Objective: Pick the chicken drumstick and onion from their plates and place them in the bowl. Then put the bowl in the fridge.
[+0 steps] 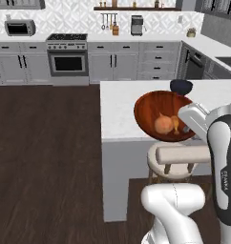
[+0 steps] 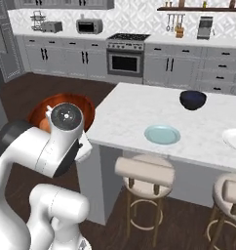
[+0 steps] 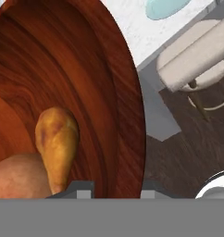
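Nearly closed, end effector (image 3: 116, 189) pinches bowl (image 3: 86, 69) rim.

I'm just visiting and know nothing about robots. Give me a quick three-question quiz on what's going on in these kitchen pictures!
1. True or false: the onion and the chicken drumstick lie inside the wooden bowl.
2. What does the gripper clamp? A) the bowl's rim B) a stool C) the blue-green plate
3. Fill in: the small dark bowl stands on the ____.

Key: 1 true; 2 A; 3 counter.
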Robot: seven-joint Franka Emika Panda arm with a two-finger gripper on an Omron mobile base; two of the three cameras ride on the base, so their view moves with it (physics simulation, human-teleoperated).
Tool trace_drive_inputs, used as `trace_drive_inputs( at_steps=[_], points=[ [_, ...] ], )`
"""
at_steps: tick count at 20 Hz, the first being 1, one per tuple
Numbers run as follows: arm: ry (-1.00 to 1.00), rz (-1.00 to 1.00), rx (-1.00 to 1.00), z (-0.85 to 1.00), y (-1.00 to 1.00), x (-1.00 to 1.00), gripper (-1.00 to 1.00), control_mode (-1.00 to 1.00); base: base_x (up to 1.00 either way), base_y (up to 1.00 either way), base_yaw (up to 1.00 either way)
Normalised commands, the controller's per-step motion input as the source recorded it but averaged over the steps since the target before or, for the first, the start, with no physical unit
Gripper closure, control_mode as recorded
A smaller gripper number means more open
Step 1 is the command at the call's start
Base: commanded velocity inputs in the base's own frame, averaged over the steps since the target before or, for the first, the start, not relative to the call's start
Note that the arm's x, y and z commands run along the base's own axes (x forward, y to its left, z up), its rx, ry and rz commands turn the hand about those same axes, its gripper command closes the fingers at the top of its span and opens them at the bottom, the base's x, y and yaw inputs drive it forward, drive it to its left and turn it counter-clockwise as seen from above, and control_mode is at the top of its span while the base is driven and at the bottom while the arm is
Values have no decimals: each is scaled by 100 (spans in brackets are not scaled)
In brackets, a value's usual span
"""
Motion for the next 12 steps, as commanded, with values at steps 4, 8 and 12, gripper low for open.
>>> trace_drive_inputs(
  at_steps=[4,8,12],
  points=[
    [0,0,0,0,0,0,100,100,68,100,0],
    [0,0,0,0,0,0,100,100,-93,100,0],
    [0,0,0,0,0,0,100,100,-4,100,-3]
  ],
)
